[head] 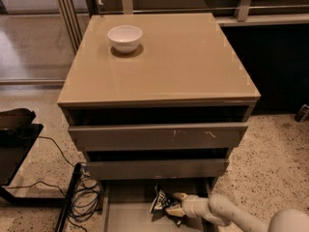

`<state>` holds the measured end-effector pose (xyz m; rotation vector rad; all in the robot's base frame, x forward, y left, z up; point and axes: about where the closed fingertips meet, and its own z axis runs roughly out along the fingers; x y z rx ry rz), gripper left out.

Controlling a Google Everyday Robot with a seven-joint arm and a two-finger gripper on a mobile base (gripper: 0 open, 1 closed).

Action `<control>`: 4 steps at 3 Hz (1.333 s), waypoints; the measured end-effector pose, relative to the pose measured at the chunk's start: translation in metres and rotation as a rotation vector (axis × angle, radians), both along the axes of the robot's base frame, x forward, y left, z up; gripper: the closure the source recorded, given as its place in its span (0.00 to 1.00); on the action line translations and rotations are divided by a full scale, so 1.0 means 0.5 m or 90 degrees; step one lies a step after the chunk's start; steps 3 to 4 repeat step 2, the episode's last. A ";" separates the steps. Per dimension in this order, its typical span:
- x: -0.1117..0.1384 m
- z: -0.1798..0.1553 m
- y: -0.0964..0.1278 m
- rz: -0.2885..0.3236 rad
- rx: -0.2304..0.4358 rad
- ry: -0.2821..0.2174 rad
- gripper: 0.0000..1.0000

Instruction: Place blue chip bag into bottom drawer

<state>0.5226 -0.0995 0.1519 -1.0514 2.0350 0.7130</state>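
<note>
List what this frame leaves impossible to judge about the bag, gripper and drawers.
Camera view, all items:
- bottom drawer: front cut off by the lower picture edge, rear hidden under the drawer above.
- blue chip bag: partly covered by the gripper beside it inside the drawer; contact with the drawer floor unclear, lettering blurred.
- Arm: runs out at the bottom right corner.
- Upper two drawers: insides lost in shadow.

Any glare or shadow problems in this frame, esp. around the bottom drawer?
Camera view: soft glare on the cabinet top, small shadow around the white bowl; bottom drawer is dim, with the gripper at the blue chip bag inside it.
</note>
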 end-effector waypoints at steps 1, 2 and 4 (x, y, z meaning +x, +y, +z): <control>0.000 0.000 0.000 0.000 0.000 0.000 0.00; 0.000 0.000 0.000 0.000 0.000 0.000 0.00; 0.000 0.000 0.000 0.000 0.000 0.000 0.00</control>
